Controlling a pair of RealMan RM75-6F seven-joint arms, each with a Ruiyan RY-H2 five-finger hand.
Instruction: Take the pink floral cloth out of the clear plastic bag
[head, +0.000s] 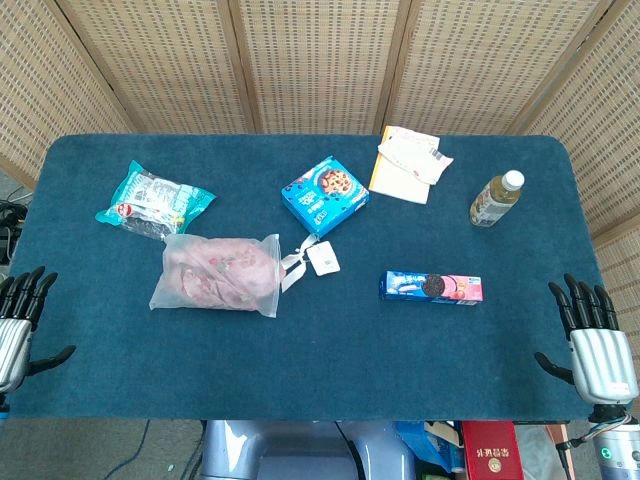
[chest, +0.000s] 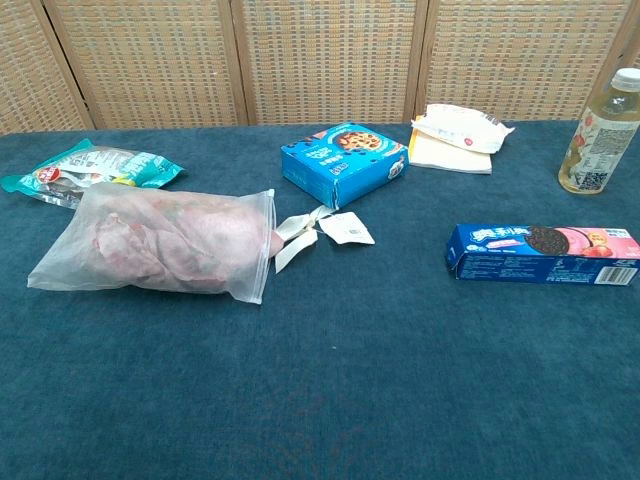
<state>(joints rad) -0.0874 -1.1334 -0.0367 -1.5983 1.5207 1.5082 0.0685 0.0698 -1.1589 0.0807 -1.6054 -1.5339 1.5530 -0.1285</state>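
Lying flat on the blue felt-like table (head: 300, 340), left of centre: a clear bag (head: 218, 273) of thin, frosted, crinkled plastic, roughly pillow-shaped, mouth turned toward the right. Inside it, bunched into soft folds, the pink cloth (chest: 170, 245), floral print faintly visible through the film. Spilling from the mouth, pale ribbon ties (chest: 293, 235) and a small white card tag (chest: 345, 229) lying on the felt.

Just behind the bag, touching or nearly so, a glossy teal snack pouch (head: 153, 200), crumpled and lumpy. Toward the middle, a blue cardboard cookie box (head: 324, 193), sharp-edged, set at an angle. Further back and right, a flat white-and-yellow paper packet (head: 408, 162), slightly puffed on top. At far right, upright, a plastic bottle (head: 495, 198) of pale yellow drink with a white cap. In front of it, a long, slim blue-and-pink biscuit carton (head: 431, 286), lying on its side.

At the near left edge, well apart from the bag: left hand (head: 18, 325), silver palm, black fingers spread and straight, released, grasping nothing. At the near right edge: right hand (head: 595, 345), same build, fingers likewise fanned apart, empty. Neither seen in the chest view.

Behind the table, woven rattan screen panels (head: 320, 60) in wooden frames.
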